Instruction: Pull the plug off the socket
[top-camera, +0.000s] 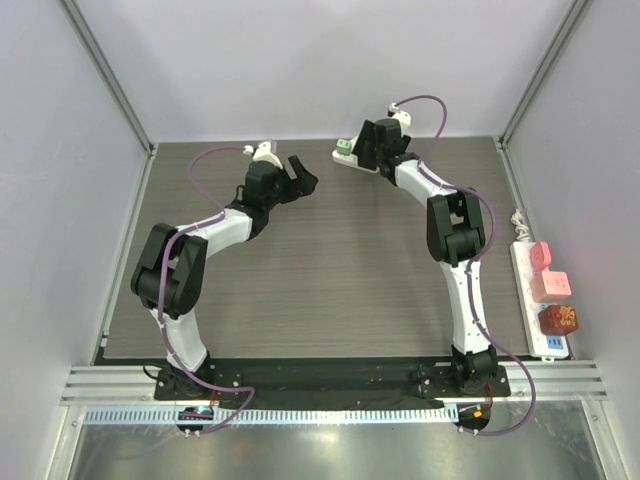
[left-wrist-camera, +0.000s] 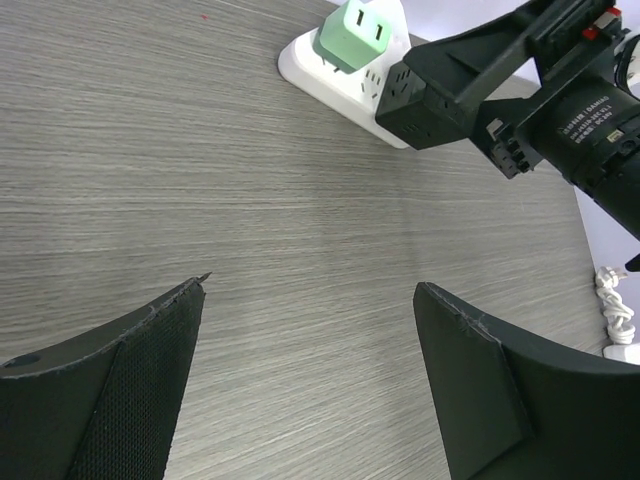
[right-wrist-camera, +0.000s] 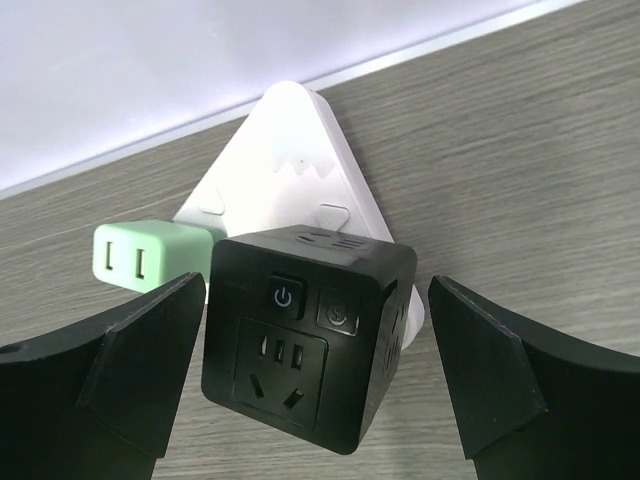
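Note:
A white triangular socket block (top-camera: 343, 158) lies at the table's far edge. A mint-green plug (top-camera: 344, 146) and a black cube adapter (right-wrist-camera: 305, 335) sit plugged into it. My right gripper (right-wrist-camera: 318, 283) is open, with one finger on each side of the black cube and gaps on both sides. The green plug (right-wrist-camera: 150, 255) is just left of the cube on the socket block (right-wrist-camera: 285, 160). My left gripper (left-wrist-camera: 310, 285) is open and empty over bare table, short of the socket block (left-wrist-camera: 330, 75), the green plug (left-wrist-camera: 355, 33) and the cube (left-wrist-camera: 425, 95). In the top view it (top-camera: 300, 175) is left of the socket.
A long white power strip (top-camera: 527, 292) lies along the right edge with pink, orange and brown plugs in it. Its coiled white cable (left-wrist-camera: 615, 315) shows at the right of the left wrist view. White walls stand close behind the socket block.

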